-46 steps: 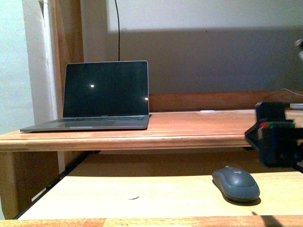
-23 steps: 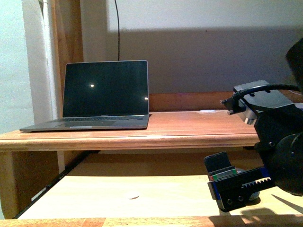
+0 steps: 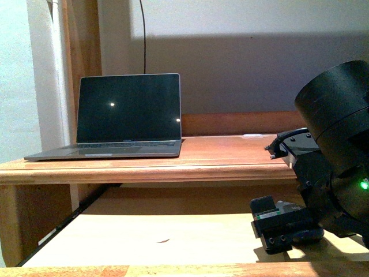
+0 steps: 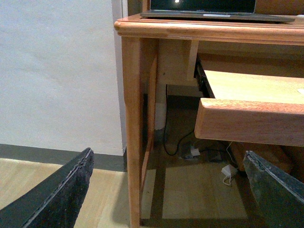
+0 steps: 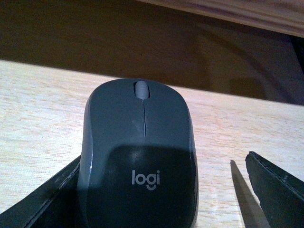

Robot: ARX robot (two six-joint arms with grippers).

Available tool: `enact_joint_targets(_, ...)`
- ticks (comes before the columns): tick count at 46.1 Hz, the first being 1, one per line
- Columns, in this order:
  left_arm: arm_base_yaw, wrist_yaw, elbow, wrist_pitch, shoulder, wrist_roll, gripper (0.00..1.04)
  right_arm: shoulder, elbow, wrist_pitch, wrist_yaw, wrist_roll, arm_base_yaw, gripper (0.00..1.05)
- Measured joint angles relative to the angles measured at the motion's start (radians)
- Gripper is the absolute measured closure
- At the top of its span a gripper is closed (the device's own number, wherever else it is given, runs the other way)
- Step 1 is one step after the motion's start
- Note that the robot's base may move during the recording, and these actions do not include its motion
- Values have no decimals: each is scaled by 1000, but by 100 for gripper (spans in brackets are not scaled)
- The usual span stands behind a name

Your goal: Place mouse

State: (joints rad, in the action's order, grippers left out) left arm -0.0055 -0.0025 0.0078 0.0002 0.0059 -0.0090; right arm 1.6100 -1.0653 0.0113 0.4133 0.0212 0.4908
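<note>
Right wrist view: mouse [image 5: 140,156] lies flat on the pale shelf [image 5: 38,109], inside the widely spread jaws of the right gripper [image 5: 164,159]. Laptop [image 3: 128,109] stands open on the desk [image 3: 230,156] above. Left gripper [image 4: 167,152] gapes wide, empty, near the desk's leg.

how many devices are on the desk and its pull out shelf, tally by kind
laptop: 1
mouse: 1
total: 2
</note>
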Motion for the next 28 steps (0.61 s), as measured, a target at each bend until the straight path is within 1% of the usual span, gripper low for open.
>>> enact_joint_targets(2,0,0,0,0,0,0,8,3,0,-3,-4,11,-3,8)
enact_joint_targets(3,0,0,0,0,0,0,8,4,0,-5,-7,15,-5,10)
enact_joint_targets(6,0,0,0,0,0,0,8,7,1,-12,-14,31,-9,25)
enact_joint_targets(8,0,0,0,0,0,0,8,7,5,-19,-16,36,-11,32)
enact_joint_targets(9,0,0,0,0,0,0,8,7,7,-20,-18,37,-12,34)
enact_joint_targets(12,0,0,0,0,0,0,8,5,16,-32,-29,47,-18,45)
enact_joint_targets(13,0,0,0,0,0,0,8,3,18,-34,-33,47,-20,48)
enact_joint_targets(21,0,0,0,0,0,0,8,-76,85,-37,-93,50,-42,49)
enact_joint_targets(28,0,0,0,0,0,0,8,-217,116,30,-152,49,-69,49)
